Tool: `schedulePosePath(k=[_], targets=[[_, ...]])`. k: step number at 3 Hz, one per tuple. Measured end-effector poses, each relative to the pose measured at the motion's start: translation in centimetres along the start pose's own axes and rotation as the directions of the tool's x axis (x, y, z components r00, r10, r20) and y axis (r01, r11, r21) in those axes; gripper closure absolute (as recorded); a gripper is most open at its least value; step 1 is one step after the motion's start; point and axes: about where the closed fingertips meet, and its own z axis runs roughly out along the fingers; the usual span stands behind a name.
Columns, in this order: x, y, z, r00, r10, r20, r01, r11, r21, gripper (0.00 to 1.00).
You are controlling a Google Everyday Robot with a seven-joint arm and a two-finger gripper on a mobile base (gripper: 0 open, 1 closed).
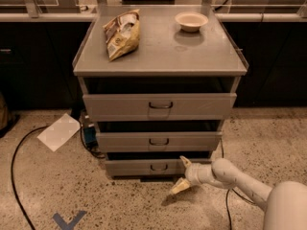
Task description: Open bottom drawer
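Note:
The bottom drawer is the lowest and narrowest grey front of the three in the metal cabinet, with a small dark wire handle at its centre. Its front stands slightly forward of the cabinet frame. My gripper reaches in from the lower right on a white arm. Its cream fingers are spread open, one fingertip up by the drawer front's right part, the other down near the floor. It holds nothing and sits just right of the handle.
The middle drawer and top drawer stand above. A chip bag and a bowl sit on the cabinet top. A white paper and a black cable lie on the speckled floor at left.

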Motion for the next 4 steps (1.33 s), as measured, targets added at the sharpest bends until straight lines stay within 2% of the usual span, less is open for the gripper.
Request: schedulePosePath(k=[1,2,3,4], targets=[[-0.2,-1.0,-0.1,1.0,-0.006,0.001,0.006,0.9999,0.012,0.0],[0.8,-1.1,0.8,1.0,0.025,-0.017,-0.024,0.9996,0.011,0.0],[2.6,-2.2,3.9,0.997,0.066,-0.039,-0.066,0.9978,-0.003,0.0],[2.6,-2.2,3.9,0.997,0.066,-0.039,-0.066,0.9978,-0.003,0.0]])
